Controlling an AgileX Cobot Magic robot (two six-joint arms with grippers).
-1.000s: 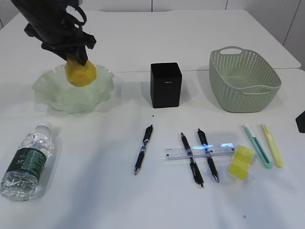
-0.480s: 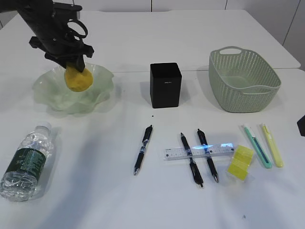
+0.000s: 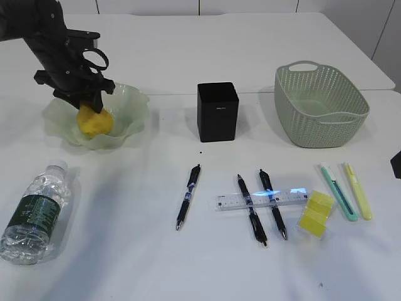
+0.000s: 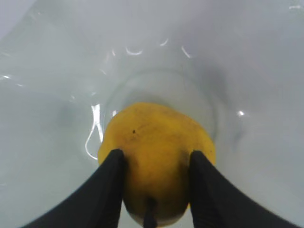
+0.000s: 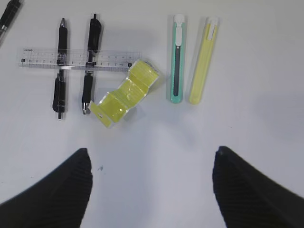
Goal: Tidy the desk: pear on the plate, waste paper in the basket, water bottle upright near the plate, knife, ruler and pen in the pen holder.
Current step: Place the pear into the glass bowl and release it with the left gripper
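My left gripper [image 3: 84, 99] is shut on the yellow pear [image 3: 94, 123] [image 4: 156, 142] and holds it low inside the pale green ruffled plate [image 3: 135, 103]. The water bottle [image 3: 34, 213] lies on its side at the front left. The black pen holder [image 3: 218, 111] stands mid-desk, the green basket [image 3: 319, 106] at the right. The clear ruler [image 3: 263, 199] [image 5: 76, 59] lies across two pens [image 3: 252, 208]. The yellow waste paper [image 3: 316, 213] [image 5: 124, 92] lies beside a green knife [image 5: 176, 57] and a yellow knife [image 5: 203, 59]. My right gripper [image 5: 152, 154] is open above bare desk.
A third pen [image 3: 188, 195] lies alone in front of the pen holder. The right arm shows only as a dark corner at the right edge of the exterior view [image 3: 396, 160]. The desk's far edge runs behind the basket.
My left gripper has moved down and to the left with the pear, from above the plate's rim into the dish. The other things have not moved.
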